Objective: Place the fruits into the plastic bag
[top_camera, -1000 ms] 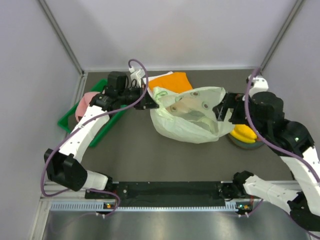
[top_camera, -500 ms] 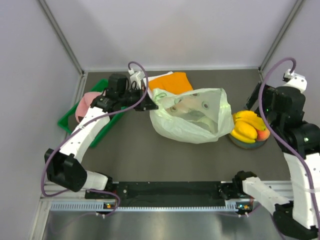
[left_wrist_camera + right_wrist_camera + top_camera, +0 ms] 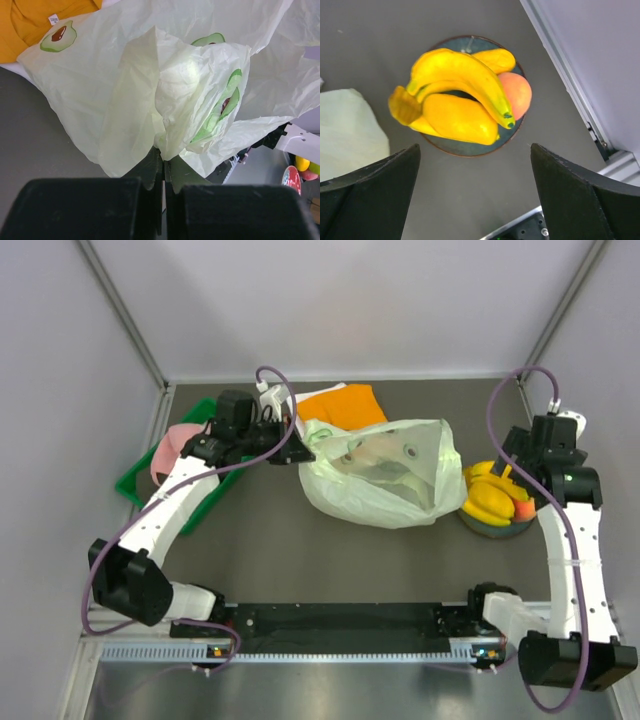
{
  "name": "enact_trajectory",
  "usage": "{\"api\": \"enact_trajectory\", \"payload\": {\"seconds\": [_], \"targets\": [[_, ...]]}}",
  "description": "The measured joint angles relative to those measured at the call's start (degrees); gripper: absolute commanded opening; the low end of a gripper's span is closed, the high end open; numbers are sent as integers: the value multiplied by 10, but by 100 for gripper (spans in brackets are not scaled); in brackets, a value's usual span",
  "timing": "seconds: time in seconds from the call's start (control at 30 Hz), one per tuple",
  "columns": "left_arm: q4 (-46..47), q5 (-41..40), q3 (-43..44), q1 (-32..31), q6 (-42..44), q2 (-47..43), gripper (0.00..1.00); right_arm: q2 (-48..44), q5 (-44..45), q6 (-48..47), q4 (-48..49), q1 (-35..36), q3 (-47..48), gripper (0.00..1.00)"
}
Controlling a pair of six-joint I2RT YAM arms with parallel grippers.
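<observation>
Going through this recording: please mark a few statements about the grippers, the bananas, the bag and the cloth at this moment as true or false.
1. The left gripper is shut on a fold of the plastic bag. True.
2. The right gripper holds a banana. False: it is open and empty, above the fruit.
3. The bananas lie on the plate. True.
4. The orange cloth is inside the bag. False: it lies on the table behind the bag.
5. The green tray is on the left arm's side. True.
</observation>
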Motion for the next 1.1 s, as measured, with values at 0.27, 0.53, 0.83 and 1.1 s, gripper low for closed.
{"api": "enact_trajectory", "payload": {"seconds": [0.27,0.53,0.83,1.1], "targets": [[2,1,-3,2,0,0,0,50,-7,-29,37,-32,-21,78],[2,5,-5,7,0,0,0,58,-18,-57,67,-59,-64,75],[6,18,-9,8,0,1,0,57,-26,-92,91,-63,-83,67],[8,24,-10,8,0,1,0,84,-22,-124,117,-65,-84,63]]}}
